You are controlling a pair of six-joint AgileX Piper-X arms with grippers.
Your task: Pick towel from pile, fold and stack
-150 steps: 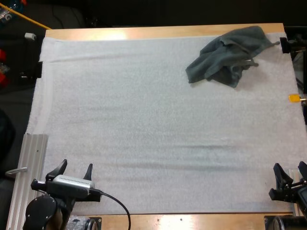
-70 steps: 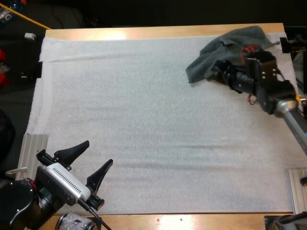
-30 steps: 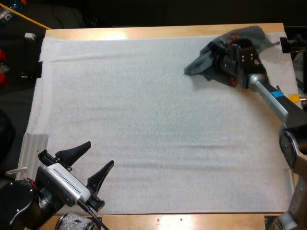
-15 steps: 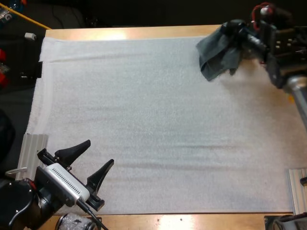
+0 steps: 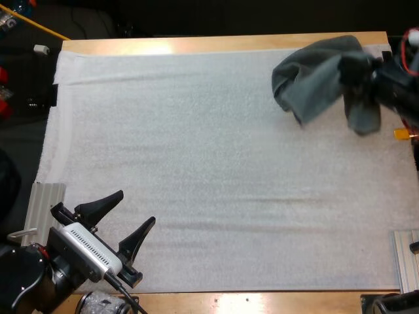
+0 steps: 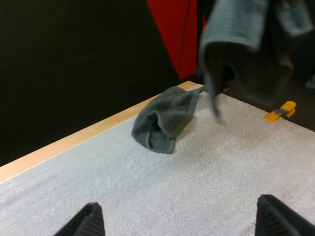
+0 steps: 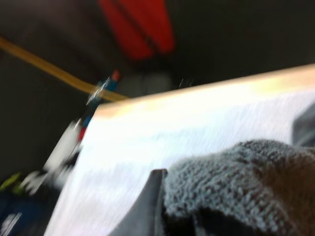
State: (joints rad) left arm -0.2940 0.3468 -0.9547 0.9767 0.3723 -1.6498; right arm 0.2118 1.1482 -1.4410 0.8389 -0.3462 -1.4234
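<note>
- Ribbed metal rail: lies along the near left edge of the mat, just beside my left arm.
- Left claw: hovers over the near left corner of the mat. Its fingers are spread wide and hold nothing.
- White mat: covers nearly the whole bench. The bench's wood shows as a strip along the far side.
- Crumpled towel: dark grey-green. Seen from the left wrist, it rests on the mat close to the far edge of the bench, with one end folded over into a loop.
- Lifted towel: dark grey-green. It hangs off the mat, just beside the crumpled towel and above it. From overhead, the grey-green cloth sits at the far right corner of the mat, and I cannot tell there where one towel ends and the other begins.
- Right claw: at the far right of the bench, closed on the lifted towel. In the right wrist view, one black finger presses against the cloth.
</note>
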